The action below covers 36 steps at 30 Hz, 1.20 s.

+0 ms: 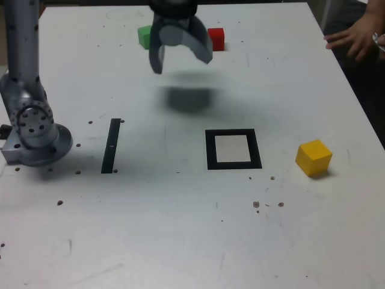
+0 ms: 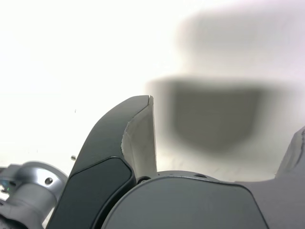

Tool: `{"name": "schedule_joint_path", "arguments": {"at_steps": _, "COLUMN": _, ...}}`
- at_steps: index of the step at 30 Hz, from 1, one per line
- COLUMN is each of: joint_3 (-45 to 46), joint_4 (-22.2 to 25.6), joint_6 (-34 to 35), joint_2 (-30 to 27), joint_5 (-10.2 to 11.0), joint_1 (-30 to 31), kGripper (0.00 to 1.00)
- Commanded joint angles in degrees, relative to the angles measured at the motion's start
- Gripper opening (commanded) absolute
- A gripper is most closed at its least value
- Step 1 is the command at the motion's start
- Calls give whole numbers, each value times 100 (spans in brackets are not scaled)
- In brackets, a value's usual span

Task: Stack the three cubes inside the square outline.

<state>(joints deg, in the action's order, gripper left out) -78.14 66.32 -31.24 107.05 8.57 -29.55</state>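
A flat square outline with thick black borders and a white centre (image 1: pixel 233 132) is seen on the broad white surface (image 1: pixel 150 223), right of the middle in the exterior view; within its borders only the white centre is seen. To its left, a narrow straight black strip (image 1: pixel 111 146) is laid flat. Small dark spots are scattered over the surface. Beyond the far right edge, a person's hand (image 1: pixel 355 37) is seen, with fingers spread.

Three cubes are counted, one of each colour, all outside the outline. The plain matte yellow cube (image 1: pixel 313 158) is placed to the right of the outline, near it and apart from it. The plain matte green cube (image 1: pixel 144 37) is placed at the far side, left of the middle, and is partly covered by the dark grey robot hand (image 1: pixel 184 64). The plain matte red cube (image 1: pixel 216 39) is placed at the far side, to the right of the green one. One outline, one strip and one robot arm (image 1: pixel 25 66) are counted.

The robot hand is held above the surface with its jaws spread wide and nothing gripped between them; a blurred shadow is cast on the surface below.
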Motion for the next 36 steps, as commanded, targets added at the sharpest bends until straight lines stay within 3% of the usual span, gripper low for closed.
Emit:
{"name": "schedule_joint_path", "arguments": {"at_steps": 1, "joint_3": -205, "joint_4": 66, "joint_6": -74, "joint_2": 137, "joint_5": 42, "joint_1": -81, "kGripper": 99}}
{"name": "schedule_joint_path", "arguments": {"at_steps": 11, "joint_3": -1405, "joint_4": 376, "joint_6": -520, "joint_2": 934, "joint_5": 189, "joint_1": -556, "kGripper": 99}}
{"name": "schedule_joint_path", "arguments": {"at_steps": 36, "joint_3": -3894, "joint_4": 860, "joint_6": -999, "joint_2": 2649, "joint_5": 229, "joint_1": -1228, "kGripper": 97}}
